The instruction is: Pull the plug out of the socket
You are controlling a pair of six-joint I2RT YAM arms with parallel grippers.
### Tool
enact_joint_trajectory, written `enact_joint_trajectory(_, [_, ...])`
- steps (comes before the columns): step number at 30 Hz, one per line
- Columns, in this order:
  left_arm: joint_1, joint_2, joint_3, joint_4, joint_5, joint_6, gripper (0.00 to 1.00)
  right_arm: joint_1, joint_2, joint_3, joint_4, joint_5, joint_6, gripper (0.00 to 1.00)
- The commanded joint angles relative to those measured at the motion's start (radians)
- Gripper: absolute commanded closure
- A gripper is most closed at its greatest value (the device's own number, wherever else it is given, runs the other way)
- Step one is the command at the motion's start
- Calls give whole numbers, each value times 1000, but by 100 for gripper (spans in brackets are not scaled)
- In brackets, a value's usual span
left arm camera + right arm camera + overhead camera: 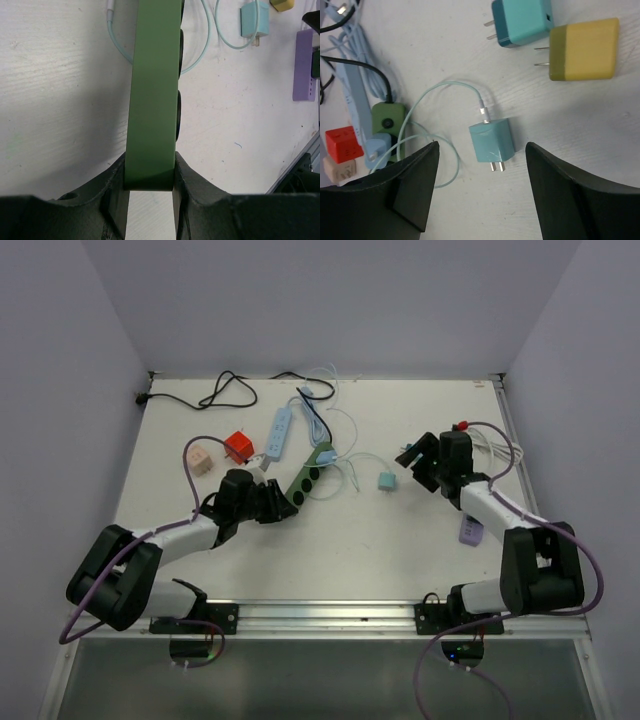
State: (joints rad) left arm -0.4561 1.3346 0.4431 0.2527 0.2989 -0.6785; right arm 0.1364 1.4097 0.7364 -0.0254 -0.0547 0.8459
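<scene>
Left jaws: the left gripper is clamped on the near end of the green power strip, left of centre in the top view.
Right jaws: the right gripper is spread wide and empty.
Plug: the teal plug lies loose on the tabletop, right of centre, prongs bare, apart from the strip.
Handling: probably light, rigid and smooth; pinch the flat sides, not the limp cable.

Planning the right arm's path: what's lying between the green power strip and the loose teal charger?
In the right wrist view, only loops of thin mint cable lie between the green power strip and the teal charger.
</scene>
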Motion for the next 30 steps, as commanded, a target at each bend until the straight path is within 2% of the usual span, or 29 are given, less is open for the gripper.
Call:
enact_joint_trajectory(1, [-3,-28,23,31,-1,27,100,3,-60,32,59,-85,-7,27])
enact_joint_trajectory(5, [-6,-28,23,34,2,25,100,48,-32,64,113,-181,35,28])
enact_joint_trajectory(12, [-10,-26,25,33,0,30,100,215,125,204,163,-182,76,27])
enact_joint_trajectory(15, [-12,-28,31,22,2,36,100,248,205,268,170,-177,84,27])
enact_joint_trajectory(30, [-18,-23,43,26,11,43,100,327,451,328,300,-220,173,29])
